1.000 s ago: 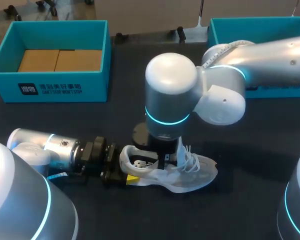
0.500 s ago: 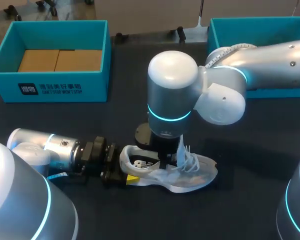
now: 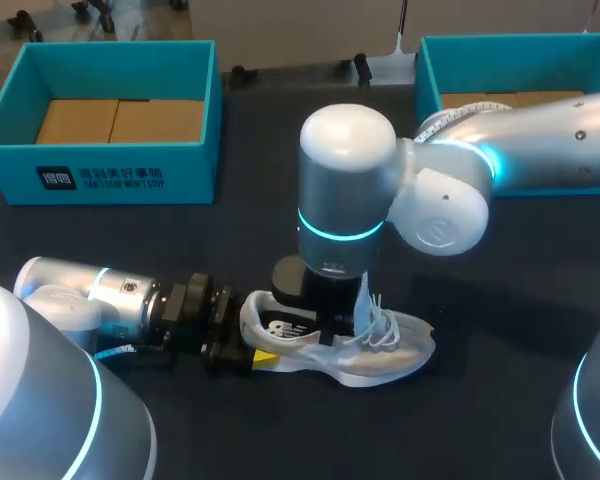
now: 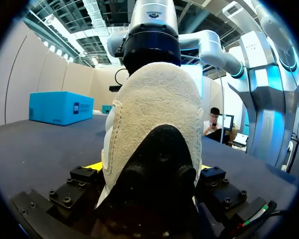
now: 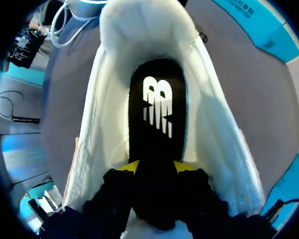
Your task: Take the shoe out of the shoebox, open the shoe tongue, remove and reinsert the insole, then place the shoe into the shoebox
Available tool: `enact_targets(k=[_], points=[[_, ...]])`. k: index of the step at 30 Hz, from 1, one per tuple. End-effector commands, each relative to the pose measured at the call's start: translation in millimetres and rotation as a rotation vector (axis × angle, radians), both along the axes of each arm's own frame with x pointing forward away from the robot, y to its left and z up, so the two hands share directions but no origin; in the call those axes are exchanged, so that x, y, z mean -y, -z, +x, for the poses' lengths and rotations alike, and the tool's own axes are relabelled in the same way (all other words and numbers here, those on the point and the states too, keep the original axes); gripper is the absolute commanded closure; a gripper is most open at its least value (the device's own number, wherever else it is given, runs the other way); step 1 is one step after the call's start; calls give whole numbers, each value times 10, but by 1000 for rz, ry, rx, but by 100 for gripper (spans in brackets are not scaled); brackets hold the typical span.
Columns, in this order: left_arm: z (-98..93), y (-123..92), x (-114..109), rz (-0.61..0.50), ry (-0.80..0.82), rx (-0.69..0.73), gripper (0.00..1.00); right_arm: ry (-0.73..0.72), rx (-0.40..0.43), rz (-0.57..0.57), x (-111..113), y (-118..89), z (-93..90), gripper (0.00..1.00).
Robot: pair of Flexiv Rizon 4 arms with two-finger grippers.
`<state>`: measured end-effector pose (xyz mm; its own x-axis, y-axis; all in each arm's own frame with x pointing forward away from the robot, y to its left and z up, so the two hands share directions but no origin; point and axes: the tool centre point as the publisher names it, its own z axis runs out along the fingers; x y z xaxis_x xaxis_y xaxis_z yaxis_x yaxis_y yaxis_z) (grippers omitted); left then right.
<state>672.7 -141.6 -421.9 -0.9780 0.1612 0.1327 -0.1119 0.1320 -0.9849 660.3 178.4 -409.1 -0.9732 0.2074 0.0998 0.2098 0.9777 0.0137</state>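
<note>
Shoe [image 3: 385, 352] stands on its sole near the front edge of the table [image 3: 250, 150], toe toward the right side. The left gripper [image 4: 147, 168] clamps the heel from both sides, a yellow tip showing at each flank. The right gripper [image 5: 158, 170] comes down from above into the shoe's opening, its fingers partly open and closing toward the black insole [image 5: 157, 99], which still lies inside the shoe. One blue box [image 3: 20, 110] sits at the far left corner, a second box [image 3: 432, 62] at the far right corner.
</note>
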Motion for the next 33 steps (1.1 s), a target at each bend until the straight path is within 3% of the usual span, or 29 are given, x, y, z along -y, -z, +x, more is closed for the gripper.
enact_targets(k=[1, 3, 5, 12, 16, 22, 33], points=[[1, 42, -26, 0, -5, 0, 100, 4, -73, -21, -43, 183, -68, 74], [1, 42, -26, 0, -5, 0, 100, 3, -85, -16, -31, 182, -113, 78], [1, 42, -26, 0, -5, 0, 100, 17, -98, -17, 5, 176, -165, 100], [1, 42, -26, 0, -5, 0, 100, 80, -24, 35, 129, -9, -259, 100], [1, 42, -26, 0, -5, 0, 100, 101, 47, 80, 160, -214, -286, 100], [1, 42, -26, 0, -5, 0, 100, 103, 113, 113, 140, -403, -247, 100], [1, 42, -26, 0, -5, 0, 100, 113, 152, 224, 115, -439, -133, 100]])
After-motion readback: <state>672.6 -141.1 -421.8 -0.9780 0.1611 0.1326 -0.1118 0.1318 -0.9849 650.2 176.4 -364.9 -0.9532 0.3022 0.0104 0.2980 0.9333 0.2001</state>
